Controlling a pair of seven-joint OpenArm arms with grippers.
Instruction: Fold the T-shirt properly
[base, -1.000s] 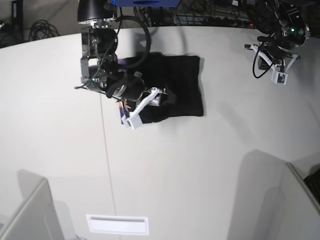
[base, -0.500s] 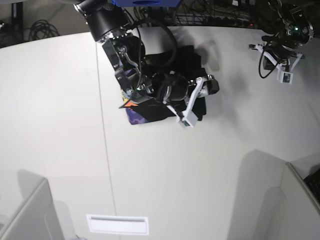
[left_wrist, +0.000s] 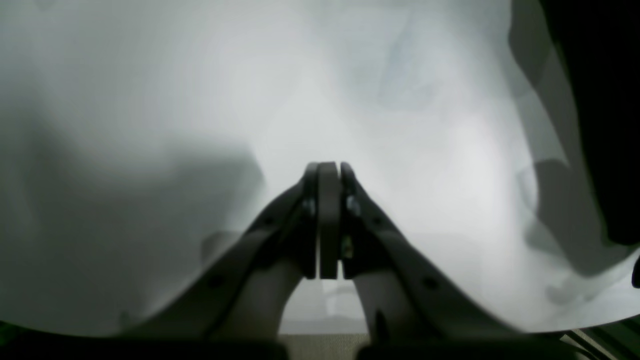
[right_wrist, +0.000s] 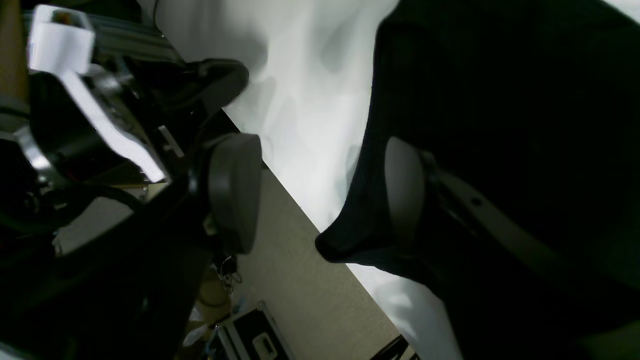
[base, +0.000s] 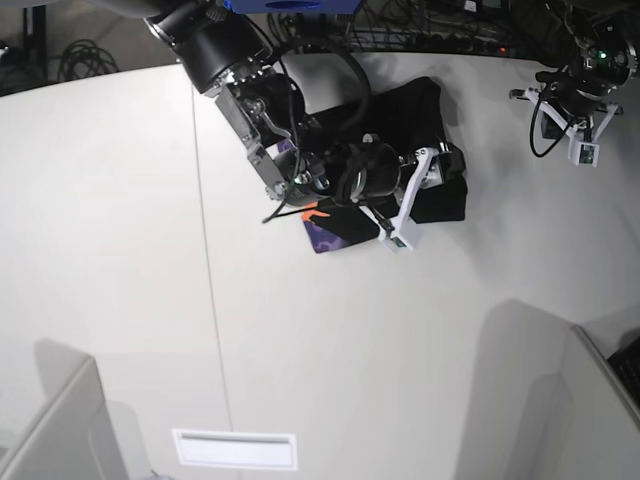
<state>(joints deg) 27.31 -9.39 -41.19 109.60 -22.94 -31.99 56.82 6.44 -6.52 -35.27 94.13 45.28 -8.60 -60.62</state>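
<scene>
Base view: right hand (base: 452, 172) gapes wide over the black T-shirt (base: 425, 110), gripping nothing; far right, left hand (left_wrist: 328, 172) is closed and empty above the table (base: 400, 350).

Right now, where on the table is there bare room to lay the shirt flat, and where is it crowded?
Bare table lies in front of the T-shirt, down to the white strip, and to the left past the seam. It is crowded at the back: the right gripper hangs open at the cloth's edge, and the shut left gripper hovers at the far right.
</scene>
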